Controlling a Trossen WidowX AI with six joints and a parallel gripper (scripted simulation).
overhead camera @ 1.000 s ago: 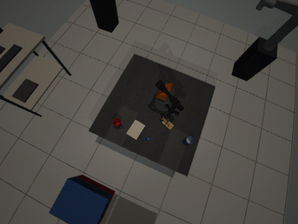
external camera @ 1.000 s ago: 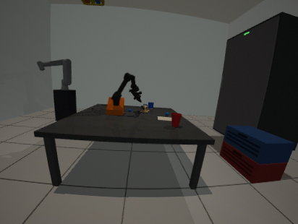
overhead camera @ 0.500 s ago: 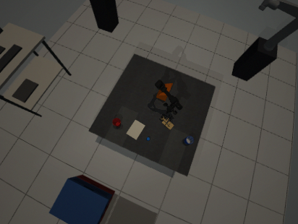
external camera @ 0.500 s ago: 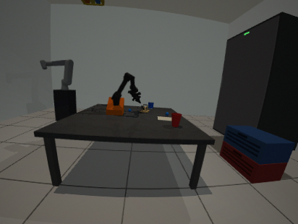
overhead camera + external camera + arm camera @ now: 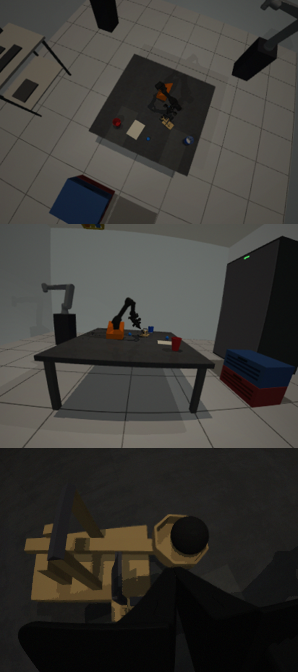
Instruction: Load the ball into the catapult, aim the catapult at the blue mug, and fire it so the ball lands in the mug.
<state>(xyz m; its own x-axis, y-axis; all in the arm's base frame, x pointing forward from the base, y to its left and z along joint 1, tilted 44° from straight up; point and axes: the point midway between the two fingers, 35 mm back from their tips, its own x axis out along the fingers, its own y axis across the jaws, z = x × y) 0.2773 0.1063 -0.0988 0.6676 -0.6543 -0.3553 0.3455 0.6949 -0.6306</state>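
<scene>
The wooden catapult [image 5: 168, 124] [image 5: 145, 335] [image 5: 120, 544] stands on the dark table, its throwing arm lying low along the base. A dark-looking ball [image 5: 190, 535] rests in the cup [image 5: 163, 550] at the end of that arm. My gripper [image 5: 140, 329] [image 5: 173, 575] is shut and empty. Its tips are beside the cup in the wrist view, above the catapult end; whether they touch it I cannot tell. The fingers partly hide a small tan piece [image 5: 120, 610] at the catapult's side. The blue mug [image 5: 188, 140] [image 5: 150, 329] stands upright, apart from the catapult.
A blue ball [image 5: 148, 139] [image 5: 167, 337] lies near a pale sheet [image 5: 136, 129] [image 5: 164, 342]. Another blue ball [image 5: 129, 334] lies near the orange arm base [image 5: 115, 330]. A red cup [image 5: 116, 123] [image 5: 176, 344] stands beyond the sheet from the catapult.
</scene>
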